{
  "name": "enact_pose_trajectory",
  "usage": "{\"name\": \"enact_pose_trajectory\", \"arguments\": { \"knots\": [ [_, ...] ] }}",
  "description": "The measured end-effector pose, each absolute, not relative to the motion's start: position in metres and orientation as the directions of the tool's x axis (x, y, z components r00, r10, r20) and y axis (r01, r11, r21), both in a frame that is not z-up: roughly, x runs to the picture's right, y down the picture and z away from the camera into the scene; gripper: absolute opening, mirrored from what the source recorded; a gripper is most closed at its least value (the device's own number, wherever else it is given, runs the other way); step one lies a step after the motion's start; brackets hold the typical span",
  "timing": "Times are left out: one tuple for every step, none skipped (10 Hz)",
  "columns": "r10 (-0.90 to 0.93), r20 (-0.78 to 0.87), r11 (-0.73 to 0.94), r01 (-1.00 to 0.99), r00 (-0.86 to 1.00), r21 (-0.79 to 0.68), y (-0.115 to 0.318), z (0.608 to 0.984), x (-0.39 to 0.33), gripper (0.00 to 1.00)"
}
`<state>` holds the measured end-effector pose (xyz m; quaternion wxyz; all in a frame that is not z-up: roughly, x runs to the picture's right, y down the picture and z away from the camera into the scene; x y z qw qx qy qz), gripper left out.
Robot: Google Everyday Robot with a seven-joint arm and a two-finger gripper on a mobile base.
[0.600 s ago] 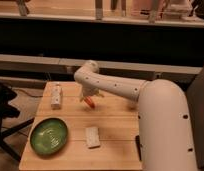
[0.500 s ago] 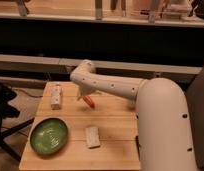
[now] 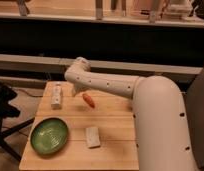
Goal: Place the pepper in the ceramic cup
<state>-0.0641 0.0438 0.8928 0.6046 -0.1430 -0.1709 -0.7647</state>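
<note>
Red-orange pepper [image 3: 88, 100] lies on wooden table [image 3: 112, 127], toward the far middle, just beside the gripper [image 3: 78, 92] at its 4 o'clock, outside the fingers. Fingers spread wide, gripping nothing. Green plate [image 3: 50, 135] at pepper's 7 o'clock; white carton [image 3: 56, 95] at 9 o'clock

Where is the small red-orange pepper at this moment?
In the camera view, the small red-orange pepper lies on the wooden table's far half, right of the white rectangular carton, with the gripper just to its left.
</note>
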Motion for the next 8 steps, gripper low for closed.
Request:
{"name": "enact_pose_trajectory", "arguments": {
  "knots": [
    [-0.869,0.436,-0.218,0.972,-0.235,0.088,0.058,0.905,-0.055,0.8],
    [-0.87,0.428,-0.226,0.97,-0.244,0.094,0.062,0.912,-0.056,0.8],
    [-0.871,0.42,-0.235,0.967,-0.256,0.103,0.065,0.918,-0.06,0.8],
    [-0.87,0.42,-0.236,0.966,-0.259,0.107,0.064,0.918,-0.061,0.8],
    [-0.868,0.422,-0.237,0.965,-0.261,0.11,0.062,0.916,-0.061,0.8],
    [-0.865,0.428,-0.238,0.965,-0.263,0.112,0.055,0.908,-0.06,0.8],
    [-0.861,0.435,-0.239,0.964,-0.264,0.113,0.049,0.899,-0.059,0.8],
    [-0.858,0.442,-0.236,0.965,-0.261,0.112,0.045,0.893,-0.056,0.8]
  ]
}}
